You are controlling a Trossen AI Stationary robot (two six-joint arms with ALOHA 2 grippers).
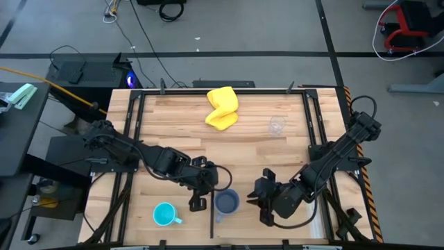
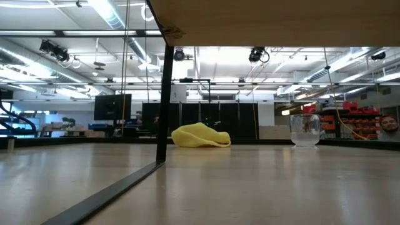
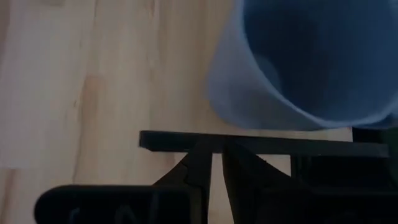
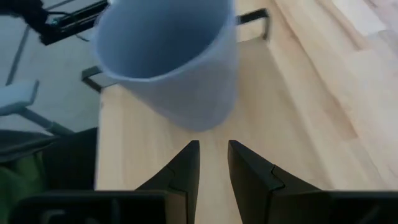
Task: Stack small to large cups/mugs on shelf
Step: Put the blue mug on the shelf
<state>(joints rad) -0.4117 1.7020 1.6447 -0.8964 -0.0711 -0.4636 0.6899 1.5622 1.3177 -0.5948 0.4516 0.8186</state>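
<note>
The grey-blue mug (image 1: 226, 201) stands upright on its base on the raised wooden shelf near the near edge, between the two grippers. It fills the upper right of the left wrist view (image 3: 311, 62) and the upper left of the right wrist view (image 4: 168, 62). My left gripper (image 1: 201, 186) (image 3: 217, 168) is shut, just to the mug's left and clear of it. My right gripper (image 1: 261, 198) (image 4: 213, 158) is to the mug's right, with only a narrow slit between its fingers, also clear. The turquoise mug (image 1: 165, 214) stands near the near-left corner. The clear cup (image 1: 277, 125) (image 2: 305, 130) stands toward the far right.
A crumpled yellow cloth (image 1: 222, 107) (image 2: 200, 135) lies near the far edge. A thin black bar (image 1: 211, 215) (image 3: 249, 144) runs along the table beside the grey-blue mug. In the low view a black post (image 2: 164, 100) carries a wooden shelf board (image 2: 275, 19) overhead.
</note>
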